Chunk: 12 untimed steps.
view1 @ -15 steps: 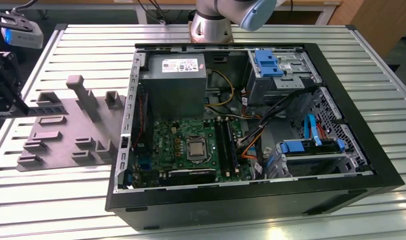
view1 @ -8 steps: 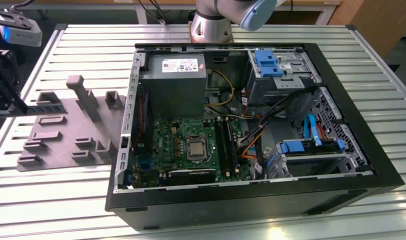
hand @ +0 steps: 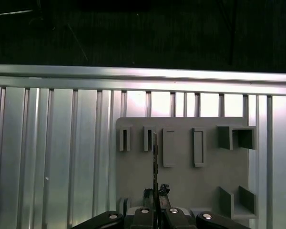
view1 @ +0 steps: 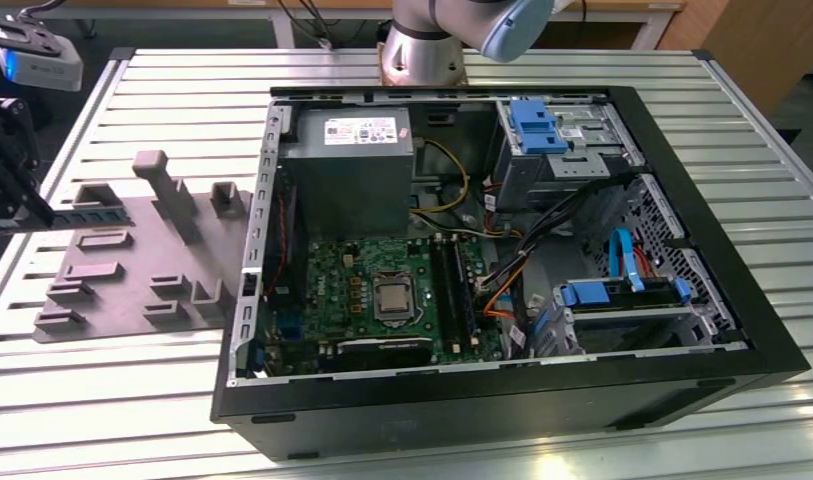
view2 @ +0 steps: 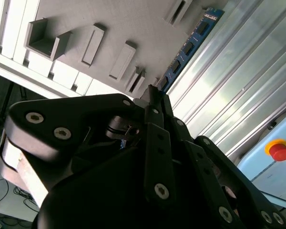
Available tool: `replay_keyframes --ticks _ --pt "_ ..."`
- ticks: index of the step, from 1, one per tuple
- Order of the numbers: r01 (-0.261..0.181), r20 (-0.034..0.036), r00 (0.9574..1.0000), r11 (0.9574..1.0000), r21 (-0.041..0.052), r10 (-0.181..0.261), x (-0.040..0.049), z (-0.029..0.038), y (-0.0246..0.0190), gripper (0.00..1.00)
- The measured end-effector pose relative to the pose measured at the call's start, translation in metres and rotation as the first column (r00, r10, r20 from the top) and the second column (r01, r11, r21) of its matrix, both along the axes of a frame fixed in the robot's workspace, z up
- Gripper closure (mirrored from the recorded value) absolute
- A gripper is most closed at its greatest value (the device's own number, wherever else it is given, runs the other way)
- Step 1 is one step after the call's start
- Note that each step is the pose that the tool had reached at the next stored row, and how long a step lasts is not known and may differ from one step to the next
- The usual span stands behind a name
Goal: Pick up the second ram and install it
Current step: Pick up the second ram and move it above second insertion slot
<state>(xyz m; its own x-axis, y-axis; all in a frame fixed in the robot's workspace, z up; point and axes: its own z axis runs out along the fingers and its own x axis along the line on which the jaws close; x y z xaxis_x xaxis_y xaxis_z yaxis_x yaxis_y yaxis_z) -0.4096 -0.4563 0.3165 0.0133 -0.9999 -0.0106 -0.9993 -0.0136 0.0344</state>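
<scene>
The second ram [view2: 188,47] is a thin blue board with dark chips, and it sticks out lengthwise from my gripper [view2: 155,95], which is shut on one end of it. In the first wrist view the ram [hand: 155,160] shows edge-on as a dark line running out from the gripper [hand: 155,202] over the grey fixture plate [hand: 181,191]. In the exterior view my gripper [view1: 13,190] hangs at the far left, over the left edge of the fixture plate [view1: 126,270] and well apart from the open computer case [view1: 513,400]. The black memory slots [view1: 453,290] lie beside the processor socket.
The fixture plate carries several raised holders and narrow slots [hand: 125,139]. Inside the case are a power supply [view1: 353,170], orange and blue cables [view1: 513,280] and blue drive clips [view1: 533,125]. A red button [view2: 280,151] sits on a box beyond the ribbed metal table [view1: 139,400].
</scene>
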Motion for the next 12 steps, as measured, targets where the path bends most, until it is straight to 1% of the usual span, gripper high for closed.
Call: replay_keyframes --ticks 12 --pt "0.000 0.0001 1.0000 1.0000 -0.0025 0.000 0.0000 0.0034 0.0001 0.86"
